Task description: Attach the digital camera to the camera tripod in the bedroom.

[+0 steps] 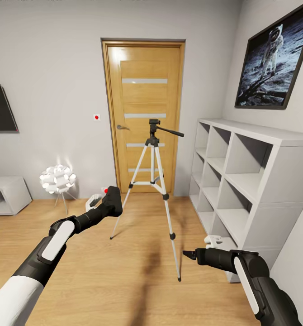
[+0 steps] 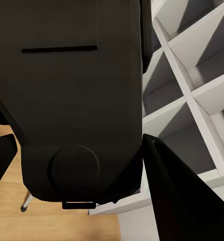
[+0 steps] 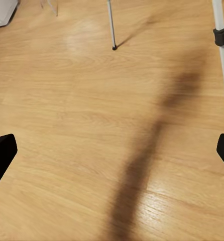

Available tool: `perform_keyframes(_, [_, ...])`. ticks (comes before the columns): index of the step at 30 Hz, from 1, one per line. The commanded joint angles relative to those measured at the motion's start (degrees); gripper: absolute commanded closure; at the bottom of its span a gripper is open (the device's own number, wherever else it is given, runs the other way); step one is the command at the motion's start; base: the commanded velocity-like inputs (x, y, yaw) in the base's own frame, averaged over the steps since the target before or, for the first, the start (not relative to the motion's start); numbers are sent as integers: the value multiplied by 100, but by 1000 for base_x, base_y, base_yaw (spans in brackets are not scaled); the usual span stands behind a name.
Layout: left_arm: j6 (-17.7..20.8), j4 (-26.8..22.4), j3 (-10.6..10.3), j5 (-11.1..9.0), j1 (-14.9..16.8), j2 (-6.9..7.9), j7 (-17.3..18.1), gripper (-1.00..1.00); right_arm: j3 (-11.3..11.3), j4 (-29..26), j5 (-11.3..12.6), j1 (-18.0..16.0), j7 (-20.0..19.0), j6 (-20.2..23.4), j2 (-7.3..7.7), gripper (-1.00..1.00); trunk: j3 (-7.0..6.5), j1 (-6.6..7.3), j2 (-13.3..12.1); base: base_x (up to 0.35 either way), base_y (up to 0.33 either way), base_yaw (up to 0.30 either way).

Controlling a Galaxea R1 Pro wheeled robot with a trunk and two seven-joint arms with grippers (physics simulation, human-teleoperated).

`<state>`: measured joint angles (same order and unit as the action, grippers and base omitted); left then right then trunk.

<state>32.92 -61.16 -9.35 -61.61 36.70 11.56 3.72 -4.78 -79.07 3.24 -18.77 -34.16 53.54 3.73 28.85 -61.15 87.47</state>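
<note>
The left gripper [image 1: 110,202] clamps the small black digital camera [image 2: 77,100], at eight o'clock from the silver-legged tripod [image 1: 153,181]; the camera's black body shows from the head, its flat underside at the wrist. The right gripper [image 3: 112,150] is spread over the wood floor [image 3: 67,125].

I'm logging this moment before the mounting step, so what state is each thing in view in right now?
Small black digital camera: held in the left gripper, off the tripod.
Tall silver-legged camera tripod: standing upright, legs spread, head bare.
Right gripper: open, fingers apart, holding nothing.
Oak door with frosted strips: closed.
White ball-shaped lamp: lit.
White cube shelf: upright against the wall.
</note>
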Motion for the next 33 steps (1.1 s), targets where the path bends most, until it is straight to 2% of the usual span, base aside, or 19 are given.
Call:
perform_keyframes(1, [13, -1, -6, 5, 4, 4, 17, 100, -6, 1, 30, -4, 3, 39, -1, -100, -12, 23, -38, 0, 0, 0])
perform_keyframes(33, [13, 208, -6, 8, 4, 4, 24, 100, -6, 67, 33, -4, 32, 24, -12, -100, -587, 726, -1322, 0, 0, 0])
